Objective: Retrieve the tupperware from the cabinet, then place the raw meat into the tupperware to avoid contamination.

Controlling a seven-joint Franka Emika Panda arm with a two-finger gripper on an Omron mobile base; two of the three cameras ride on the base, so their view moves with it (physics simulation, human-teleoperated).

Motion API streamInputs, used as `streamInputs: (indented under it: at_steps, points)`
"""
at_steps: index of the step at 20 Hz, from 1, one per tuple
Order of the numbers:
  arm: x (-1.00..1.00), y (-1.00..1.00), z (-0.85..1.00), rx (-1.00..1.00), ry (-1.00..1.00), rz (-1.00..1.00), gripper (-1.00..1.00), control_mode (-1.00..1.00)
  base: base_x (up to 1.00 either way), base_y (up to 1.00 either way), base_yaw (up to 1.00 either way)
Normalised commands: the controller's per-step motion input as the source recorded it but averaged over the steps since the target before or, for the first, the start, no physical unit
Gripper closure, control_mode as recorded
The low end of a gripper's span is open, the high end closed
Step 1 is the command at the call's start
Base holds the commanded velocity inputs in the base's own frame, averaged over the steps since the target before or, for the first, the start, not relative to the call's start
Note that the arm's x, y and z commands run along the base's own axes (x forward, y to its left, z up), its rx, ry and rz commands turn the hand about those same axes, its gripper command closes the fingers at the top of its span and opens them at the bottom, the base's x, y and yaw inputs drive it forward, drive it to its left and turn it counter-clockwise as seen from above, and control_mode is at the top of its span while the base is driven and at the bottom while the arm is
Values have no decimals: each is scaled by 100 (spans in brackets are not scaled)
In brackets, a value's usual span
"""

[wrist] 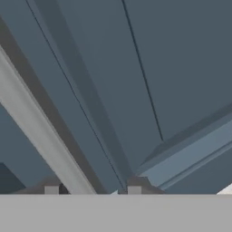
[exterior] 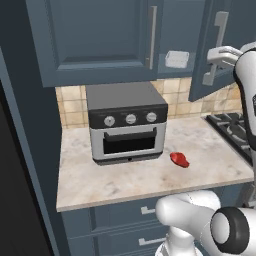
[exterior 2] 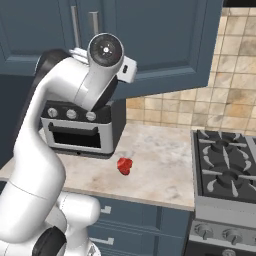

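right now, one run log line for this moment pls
stage: opening cabinet | right door ajar, pincer open at its handle | tupperware on shelf | raw meat on counter

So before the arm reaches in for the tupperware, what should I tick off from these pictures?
1. Right door of the cabinet swung open: ok, and the left door is shut.
2. The tupperware visible inside on the shelf: ok, pale container seen through the gap in the left base view.
3. Gripper free of the door handle: not ok, the bar runs down between the fingers.
4. Gripper empty: ok, nothing gripped, the fingers stand apart.
5. The raw meat lying on the counter, right of the toaster oven: ok.
6. Gap wide enough for the hand to enter: cannot tell.
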Motion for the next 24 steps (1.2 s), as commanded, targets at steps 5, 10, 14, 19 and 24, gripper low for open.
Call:
streamInputs:
  at_steps: [5,10,14,19,24]
  points:
    - [-1,0,0,0,0,0,-100,-100,0,0,0]
    - [-25,13,10,-5,0,-1,-100,-100,0,0,0]
    - [-46,29,29,-14,1,-2,-100,-100,0,0,0]
    - [-26,52,26,-30,18,0,-100,-100,0,0,0]
    - [-11,67,10,-42,28,0,-100,-100,0,0,0]
